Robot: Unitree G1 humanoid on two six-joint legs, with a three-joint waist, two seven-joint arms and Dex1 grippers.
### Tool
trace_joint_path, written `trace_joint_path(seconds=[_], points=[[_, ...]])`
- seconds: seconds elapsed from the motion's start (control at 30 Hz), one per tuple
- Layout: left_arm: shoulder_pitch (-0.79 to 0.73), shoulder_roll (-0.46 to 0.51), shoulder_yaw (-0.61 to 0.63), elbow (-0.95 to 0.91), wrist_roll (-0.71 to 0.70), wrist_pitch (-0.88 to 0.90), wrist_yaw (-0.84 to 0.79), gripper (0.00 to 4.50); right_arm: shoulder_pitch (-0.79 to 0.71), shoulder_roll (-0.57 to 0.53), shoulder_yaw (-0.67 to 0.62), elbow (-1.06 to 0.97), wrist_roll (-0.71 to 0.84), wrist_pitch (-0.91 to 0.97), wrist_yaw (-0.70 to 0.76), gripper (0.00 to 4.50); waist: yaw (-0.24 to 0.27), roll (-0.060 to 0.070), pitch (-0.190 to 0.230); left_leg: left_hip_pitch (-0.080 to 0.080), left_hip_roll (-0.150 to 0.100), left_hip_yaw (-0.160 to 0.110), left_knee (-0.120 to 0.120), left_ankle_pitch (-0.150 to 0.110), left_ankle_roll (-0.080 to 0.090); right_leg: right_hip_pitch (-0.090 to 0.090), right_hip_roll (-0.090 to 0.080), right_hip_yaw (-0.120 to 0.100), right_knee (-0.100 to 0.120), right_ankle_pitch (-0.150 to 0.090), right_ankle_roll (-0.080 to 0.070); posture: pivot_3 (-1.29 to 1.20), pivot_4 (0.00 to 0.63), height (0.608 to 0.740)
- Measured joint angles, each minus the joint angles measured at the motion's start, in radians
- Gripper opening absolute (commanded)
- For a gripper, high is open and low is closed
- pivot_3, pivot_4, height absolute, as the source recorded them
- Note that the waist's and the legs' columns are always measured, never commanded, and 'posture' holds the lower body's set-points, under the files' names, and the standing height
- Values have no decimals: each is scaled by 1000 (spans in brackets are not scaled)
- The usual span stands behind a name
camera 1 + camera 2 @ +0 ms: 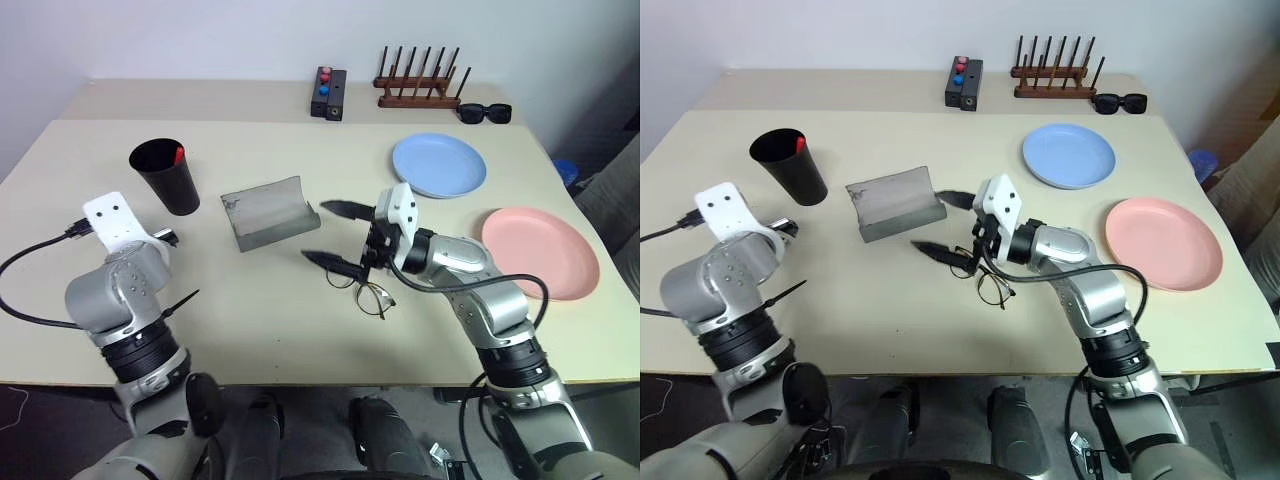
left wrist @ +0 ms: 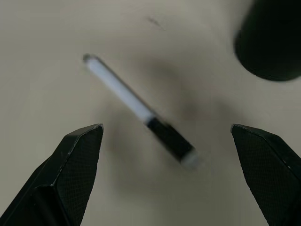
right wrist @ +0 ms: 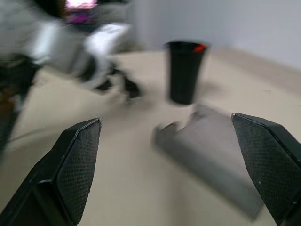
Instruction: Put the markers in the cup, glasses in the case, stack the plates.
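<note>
On the pale beige table (image 1: 300,340), at ten o'clock: tall tapered black plastic cup (image 1: 168,180). Stands upright; holds the slim marker with the red cap (image 1: 179,154), cap end showing at the rim on the three o'clock side.

Near the centre: grey oblong hard-shell case (image 1: 268,212). Lies open, curved hollow facing up, nothing in it.

At five o'clock from the case: thin dark wire-framed eyeglasses with clear roundish lenses (image 1: 365,290). Lie flat on the table, outside the case, just beneath the lower finger of the right gripper (image 1: 338,236). Cannot tell whether touched.

Right gripper: points toward nine o'clock, black fingers spread wide with nothing between them, upper finger close to the case's three o'clock end. In its wrist view looks across the case toward the cup.

At eight to nine o'clock, near the table's edge: left gripper (image 2: 165,127). Points down at the tabletop, fingers spread wide apart, empty. Under it in the wrist view: slim white marker with a black cap (image 2: 136,108). Lies flat and slantwise on the table, clear of both fingers, near the foot of the cup.

At two o'clock: round shallow light blue plate (image 1: 438,165), bare. At four o'clock: round shallow salmon pink plate (image 1: 540,252), bare. Set well apart, not stacked.

Along the far edge, from twelve to one o'clock: small black box with red and blue buttons (image 1: 327,93), brown wooden rack with dark upright pegs (image 1: 418,85), black sunglasses with dark lenses (image 1: 485,112).
</note>
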Motion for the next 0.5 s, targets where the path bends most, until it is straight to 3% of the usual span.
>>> trace_joint_path(seconds=[0.2, 0.43, 0.5], points=[[-54, -12, 13, 89, 87, -13, 46, 4455, 30, -30, 24, -11, -23, -11, 43, 4500, -15, 0, 0, 0, 0, 0, 0, 0, 0, 0, 0, 0, 0, 0, 0, 0, 150, 740], [-124, -40, 120, 151, 126, -39, 90, 4455, 31, -30, 26, -11, -53, -33, 40, 4500, -13, 0, 0, -1, 0, 0, 0, 0, 0, 0, 0, 0, -1, 0, 0, 0, 150, 740], [-139, -46, 152, 162, 128, -37, 91, 3638, 32, -29, 26, -10, -58, -35, 39, 4500, -13, 0, 0, -1, 0, 0, 0, 0, 0, 0, 0, 0, -1, 0, 0, 0, 150, 740]])
